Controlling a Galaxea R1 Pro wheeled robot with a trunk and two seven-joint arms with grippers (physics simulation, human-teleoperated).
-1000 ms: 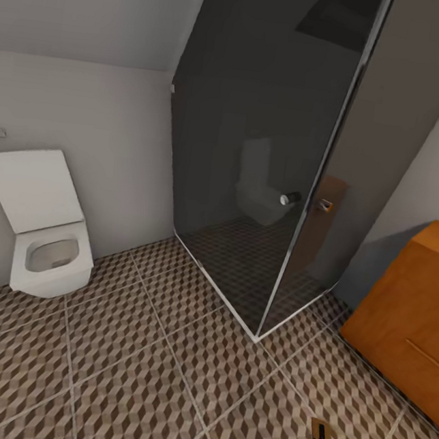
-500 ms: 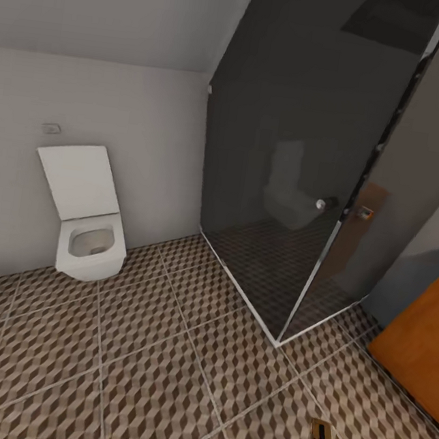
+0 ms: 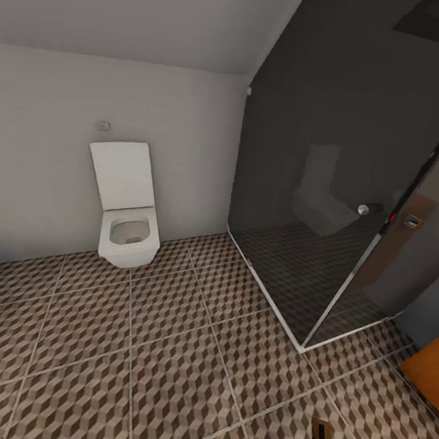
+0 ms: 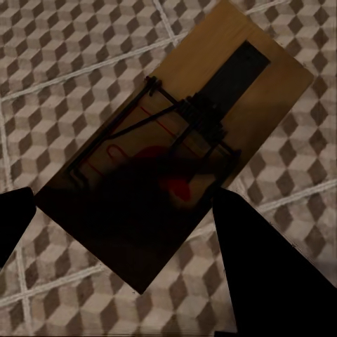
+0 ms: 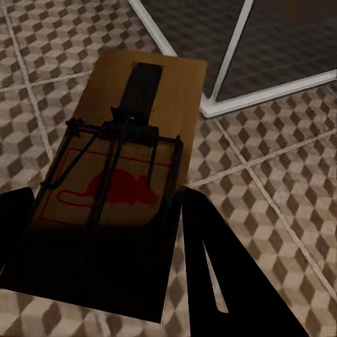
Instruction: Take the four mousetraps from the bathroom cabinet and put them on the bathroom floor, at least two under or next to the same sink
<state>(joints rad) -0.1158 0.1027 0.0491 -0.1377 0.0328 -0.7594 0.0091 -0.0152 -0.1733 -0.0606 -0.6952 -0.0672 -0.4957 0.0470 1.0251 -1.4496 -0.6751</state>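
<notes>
Over cube-patterned tiles [image 4: 84, 63] | each claw [image 4: 119, 232] [image 5: 105, 246] clamped on flat wooden mousetrap [image 4: 175, 140] [image 5: 126, 154]

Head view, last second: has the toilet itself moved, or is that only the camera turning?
No, camera only. The toilet has slid right in the picture, but so has the shower enclosure, and the toilet keeps its place against the wall and floor tiles.

A home bathroom.
White square wall-hung toilet [image 3: 129, 217], dark smoked-glass shower enclosure [image 3: 333, 192], cube-patterned tiled floor [image 3: 128, 346].
</notes>
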